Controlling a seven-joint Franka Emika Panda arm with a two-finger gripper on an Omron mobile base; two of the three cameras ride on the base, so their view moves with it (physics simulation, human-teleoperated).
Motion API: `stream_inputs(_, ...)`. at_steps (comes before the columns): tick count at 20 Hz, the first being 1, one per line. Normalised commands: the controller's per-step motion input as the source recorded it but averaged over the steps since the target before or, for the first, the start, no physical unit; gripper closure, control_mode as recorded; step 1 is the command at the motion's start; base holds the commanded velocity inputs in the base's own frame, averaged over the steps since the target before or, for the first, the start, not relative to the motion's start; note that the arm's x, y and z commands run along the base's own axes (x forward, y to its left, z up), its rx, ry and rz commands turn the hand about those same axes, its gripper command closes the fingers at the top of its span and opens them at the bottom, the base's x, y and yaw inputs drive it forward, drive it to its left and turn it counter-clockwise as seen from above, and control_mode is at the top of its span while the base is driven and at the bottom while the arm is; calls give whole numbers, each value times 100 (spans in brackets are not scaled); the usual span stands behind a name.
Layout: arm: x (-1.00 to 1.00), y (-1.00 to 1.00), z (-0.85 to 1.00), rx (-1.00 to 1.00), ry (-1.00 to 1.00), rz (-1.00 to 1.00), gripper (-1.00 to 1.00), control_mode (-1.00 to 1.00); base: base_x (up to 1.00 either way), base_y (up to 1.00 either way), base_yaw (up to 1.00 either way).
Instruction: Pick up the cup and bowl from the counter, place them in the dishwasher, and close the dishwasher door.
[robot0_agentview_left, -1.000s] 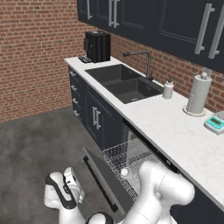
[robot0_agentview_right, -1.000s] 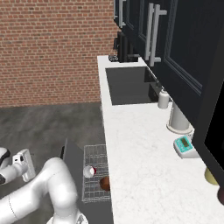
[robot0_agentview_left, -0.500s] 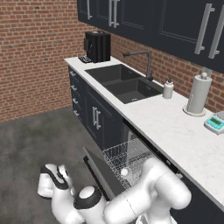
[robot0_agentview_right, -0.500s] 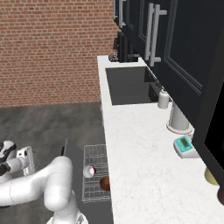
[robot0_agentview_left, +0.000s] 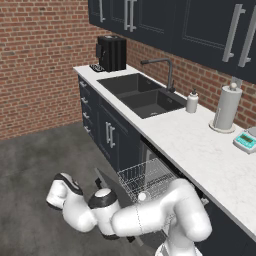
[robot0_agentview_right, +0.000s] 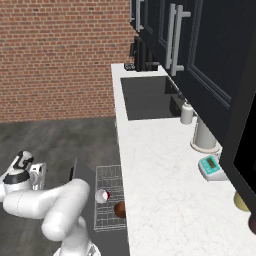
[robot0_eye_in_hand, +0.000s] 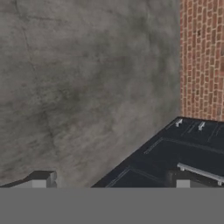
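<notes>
**Closing phase, read left to right in the right base view.**

- The white arm has risen slightly over the last second. Its hand now hangs low over the grey floor (robot0_eye_in_hand: 78, 78), beyond the free edge of the dishwasher door (robot0_agentview_right: 81, 176).
- The gripper (robot0_eye_in_hand: 113, 183) carries nothing. In the hand view its 2 fingertips (robot0_eye_in_hand: 42, 179) stand spread wide, facing floor, brick wall (robot0_eye_in_hand: 202, 57) and navy cabinet fronts (robot0_eye_in_hand: 183, 151).
- The door is not yet closed and is apart from the hand. How far it is tilted cannot be told.
- The wire rack (robot0_agentview_right: 111, 175) is drawn out of the dishwasher (robot0_agentview_left: 150, 165).
- The cup (robot0_agentview_right: 102, 195) lies by the rack's left edge.
- The bowl (robot0_agentview_right: 120, 209) sits by the rack's right edge, just below the counter's front edge (robot0_agentview_right: 125, 165).
- Along the counter's back edge stand a soap dispenser (robot0_agentview_right: 186, 114), a paper-towel roll (robot0_agentview_right: 202, 135) and a kitchen scale (robot0_agentview_right: 212, 167).

Judgement: both dishes are loaded, so 1 step remains. The low hand looks set to come under the door and lift it shut. The extended rack may obstruct closure.
</notes>
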Motion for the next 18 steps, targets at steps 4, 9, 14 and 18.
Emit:
stream_inputs(4, 18, 37, -46, -68, 24, 6, -100, -100, 0, 0, 0)
stream_inputs(9, -11, 14, -30, -73, 19, 13, -100, -100, 0, 0, 0)
stream_inputs(14, -10, 0, -23, -78, 18, 16, -100, -100, 0, 0, 0)
stream_inputs(18, 3, 0, -20, -78, 20, 18, -100, -100, 0, 0, 0)
